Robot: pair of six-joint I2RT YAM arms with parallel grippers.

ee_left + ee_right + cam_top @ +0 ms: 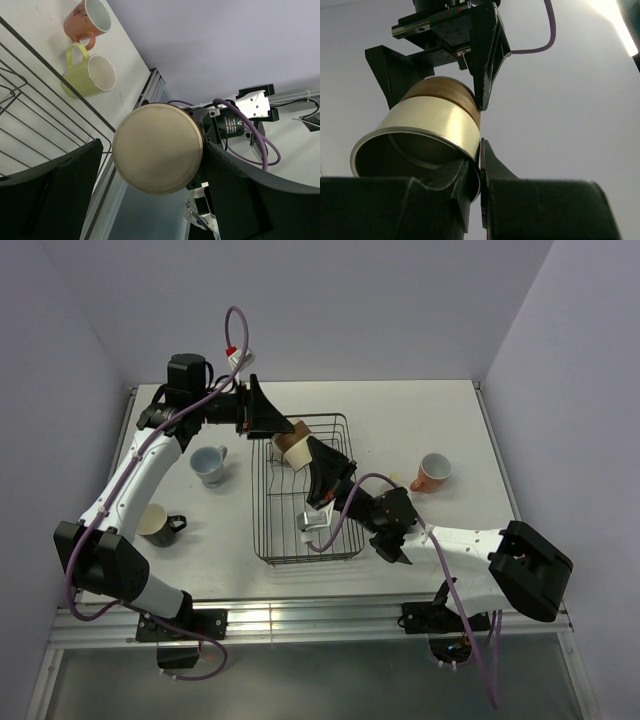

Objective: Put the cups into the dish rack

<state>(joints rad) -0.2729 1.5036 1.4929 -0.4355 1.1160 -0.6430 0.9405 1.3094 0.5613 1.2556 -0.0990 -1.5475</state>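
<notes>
Tumbler (293, 448) hangs tipped over the twelve o'clock end of the dish rack (285, 525), and I judge it light, rigid and slick, best taken by a rim pinch or a squeeze across the body. It's tan with a darker brown base band, shiny metal lining, no handle. My right gripper (478, 155), in from five o'clock, is pinched tight on its rim; my left gripper (152, 147) from ten o'clock straddles the base, jaws apart, a gap showing.

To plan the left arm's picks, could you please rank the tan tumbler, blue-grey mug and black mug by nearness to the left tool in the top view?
1. Tan tumbler, flanked by the left tool.
2. Blue-grey mug, left of the dish rack.
3. Black mug, front left.
</notes>
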